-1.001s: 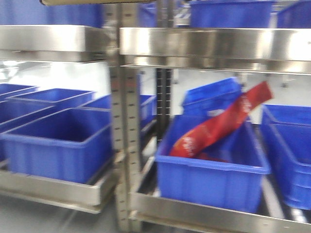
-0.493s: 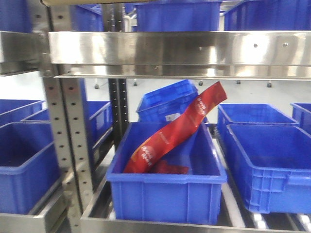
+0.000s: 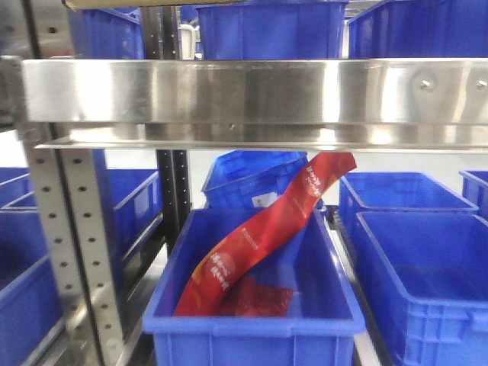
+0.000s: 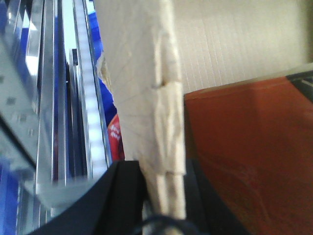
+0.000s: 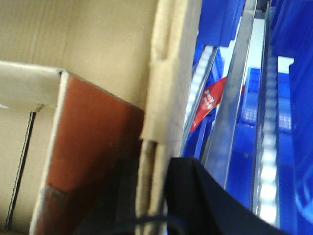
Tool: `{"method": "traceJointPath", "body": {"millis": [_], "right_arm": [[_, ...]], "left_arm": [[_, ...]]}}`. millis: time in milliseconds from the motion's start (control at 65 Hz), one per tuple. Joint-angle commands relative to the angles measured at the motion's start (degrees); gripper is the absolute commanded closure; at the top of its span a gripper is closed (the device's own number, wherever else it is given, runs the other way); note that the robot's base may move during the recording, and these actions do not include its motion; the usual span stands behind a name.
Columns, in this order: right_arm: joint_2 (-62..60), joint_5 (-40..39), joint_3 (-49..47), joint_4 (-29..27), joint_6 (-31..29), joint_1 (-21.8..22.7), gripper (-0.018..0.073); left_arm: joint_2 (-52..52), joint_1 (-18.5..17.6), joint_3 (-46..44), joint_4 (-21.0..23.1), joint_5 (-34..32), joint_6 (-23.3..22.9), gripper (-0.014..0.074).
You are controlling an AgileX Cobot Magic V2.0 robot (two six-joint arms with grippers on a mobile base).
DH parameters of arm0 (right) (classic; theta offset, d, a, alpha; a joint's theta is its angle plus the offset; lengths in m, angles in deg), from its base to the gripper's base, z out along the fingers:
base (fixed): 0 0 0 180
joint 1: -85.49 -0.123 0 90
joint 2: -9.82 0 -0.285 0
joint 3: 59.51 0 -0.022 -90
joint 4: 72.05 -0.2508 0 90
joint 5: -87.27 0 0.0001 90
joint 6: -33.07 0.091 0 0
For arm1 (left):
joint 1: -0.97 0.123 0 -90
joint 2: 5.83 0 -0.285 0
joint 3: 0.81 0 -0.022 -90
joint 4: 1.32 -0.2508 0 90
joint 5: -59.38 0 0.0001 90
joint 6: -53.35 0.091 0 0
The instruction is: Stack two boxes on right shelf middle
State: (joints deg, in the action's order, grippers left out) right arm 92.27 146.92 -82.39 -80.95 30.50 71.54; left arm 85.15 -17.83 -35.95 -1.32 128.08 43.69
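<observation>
Box [image 4: 142, 73] aloft, not yet placed: left gripper [image 4: 164, 193] and right gripper [image 5: 154, 196] each clamp a wall. Shelf [image 3: 252, 95] ahead; no box stacked there.

Three cameras, one shared red packet [image 3: 259, 236]
Your front view faces the shelf lip [image 3: 252, 95] closely, just above the red packet. Both wrist views press against the box [image 4: 146, 98], looking past its wall toward that packet.
</observation>
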Motion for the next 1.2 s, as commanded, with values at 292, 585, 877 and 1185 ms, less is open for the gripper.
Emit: {"method": "traceJointPath", "body": {"millis": [292, 585, 877, 1185], "right_arm": [[-0.5, -3.3, -0.4, 3.1, -0.2, 0.6, 0.0713], [-0.5, -3.3, -0.4, 3.1, -0.2, 0.6, 0.0713], [-0.5, -3.5, -0.4, 3.1, -0.2, 0.6, 0.0713], [-0.5, -3.5, -0.4, 3.1, -0.2, 0.6, 0.0713]], "left_arm": [[-1.2, 0.2, -1.0, -0.8, -1.3, 0.4, 0.0708], [-1.2, 0.2, -1.0, -0.8, -1.3, 0.4, 0.0708], [-1.2, 0.2, -1.0, -0.8, -1.3, 0.4, 0.0708], [-1.2, 0.2, -1.0, -0.8, -1.3, 0.4, 0.0708]]}}
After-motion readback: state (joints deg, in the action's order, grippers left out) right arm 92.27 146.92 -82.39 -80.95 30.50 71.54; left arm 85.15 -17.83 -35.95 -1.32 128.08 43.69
